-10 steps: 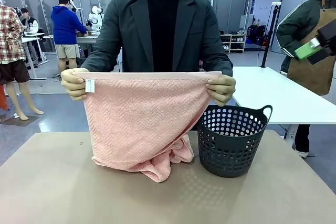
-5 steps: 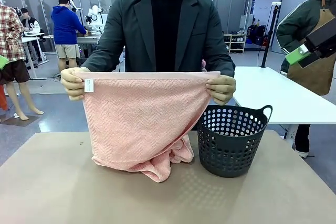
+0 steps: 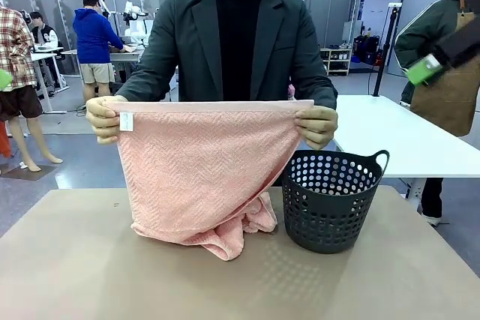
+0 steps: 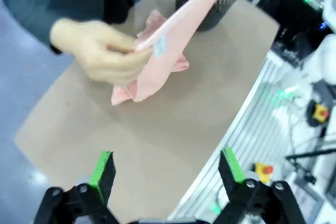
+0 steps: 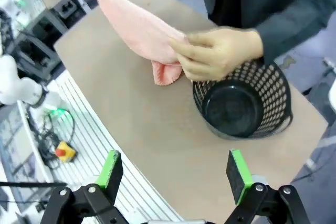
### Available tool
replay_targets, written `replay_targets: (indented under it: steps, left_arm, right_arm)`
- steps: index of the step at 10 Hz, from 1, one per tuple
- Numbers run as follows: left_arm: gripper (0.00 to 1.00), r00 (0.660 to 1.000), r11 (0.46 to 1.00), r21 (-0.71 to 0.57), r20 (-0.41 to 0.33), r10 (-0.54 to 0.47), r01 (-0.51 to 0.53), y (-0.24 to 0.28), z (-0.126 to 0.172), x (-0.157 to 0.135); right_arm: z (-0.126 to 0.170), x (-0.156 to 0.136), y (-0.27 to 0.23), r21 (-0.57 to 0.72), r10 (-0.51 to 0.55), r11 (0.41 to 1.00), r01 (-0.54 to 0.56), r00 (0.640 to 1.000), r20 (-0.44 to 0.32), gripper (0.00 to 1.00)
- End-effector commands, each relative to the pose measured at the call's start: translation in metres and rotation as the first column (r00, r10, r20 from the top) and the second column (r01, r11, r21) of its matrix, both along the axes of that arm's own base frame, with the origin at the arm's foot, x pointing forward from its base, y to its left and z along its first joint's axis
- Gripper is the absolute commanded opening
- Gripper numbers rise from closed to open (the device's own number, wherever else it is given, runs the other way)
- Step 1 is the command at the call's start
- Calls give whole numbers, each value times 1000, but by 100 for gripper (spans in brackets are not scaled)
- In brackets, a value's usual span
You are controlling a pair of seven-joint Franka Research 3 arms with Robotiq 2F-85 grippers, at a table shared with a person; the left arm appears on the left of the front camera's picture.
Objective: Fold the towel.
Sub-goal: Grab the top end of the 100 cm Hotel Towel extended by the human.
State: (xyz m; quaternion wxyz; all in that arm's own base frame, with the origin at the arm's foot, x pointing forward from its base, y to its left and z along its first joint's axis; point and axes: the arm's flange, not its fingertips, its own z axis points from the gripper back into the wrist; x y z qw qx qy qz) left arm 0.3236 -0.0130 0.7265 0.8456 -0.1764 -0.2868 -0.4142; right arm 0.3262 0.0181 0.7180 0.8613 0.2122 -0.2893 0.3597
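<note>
clearly both jaws wide open, empty, well above towel (image 3: 202,177).

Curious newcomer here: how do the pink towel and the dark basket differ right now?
The towel is salmon pink cloth; the basket is dark and perforated. The towel hangs stretched between a person's hand and other hand, its lower end bunched; the basket stands upright alone, empty. The towel spans wider than the basket. Only the basket rests on the table.
</note>
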Motion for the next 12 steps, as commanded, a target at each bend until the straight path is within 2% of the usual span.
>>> replay_targets:
  steps: [1, 3, 5, 6, 7, 8, 9, 10, 11, 12]
  left_arm:
    - [100, 984, 963, 235, 90, -157, 132, -50, 34, 19]
    - [100, 943, 865, 427, 76, -325, 264, -91, 45, 34]
    - [100, 843, 752, 480, 48, -536, 451, -120, 49, 47]
    - [100, 824, 701, 536, 18, -566, 470, -138, 46, 50]
    - [100, 823, 694, 541, 7, -568, 475, -152, 43, 54]
    - [100, 840, 714, 526, -3, -543, 463, -160, 40, 57]
    - [100, 838, 712, 521, -15, -545, 472, -160, 35, 59]
    - [100, 853, 733, 499, -25, -522, 463, -159, 36, 60]
    - [100, 823, 708, 513, 7, -568, 485, -163, 31, 60]
    - [100, 823, 708, 513, 7, -568, 485, -163, 31, 60]
  right_arm:
    - [37, 23, 50, -229, 234, 951, -208, 968, 92, 100]
    - [54, 46, 105, -406, 432, 840, -359, 897, 100, 100]
    - [62, 64, 156, -552, 600, 694, -462, 795, 89, 100]
    - [62, 68, 176, -591, 640, 642, -489, 766, 62, 100]
    - [58, 74, 190, -610, 657, 612, -503, 753, 38, 100]
    - [53, 76, 194, -602, 657, 614, -511, 753, 32, 100]
    - [50, 76, 195, -592, 652, 622, -512, 758, 29, 100]
    - [50, 75, 193, -581, 627, 642, -500, 779, 23, 100]
    - [48, 78, 202, -587, 655, 625, -515, 754, 35, 100]
    - [48, 78, 202, -587, 655, 625, -515, 754, 35, 100]
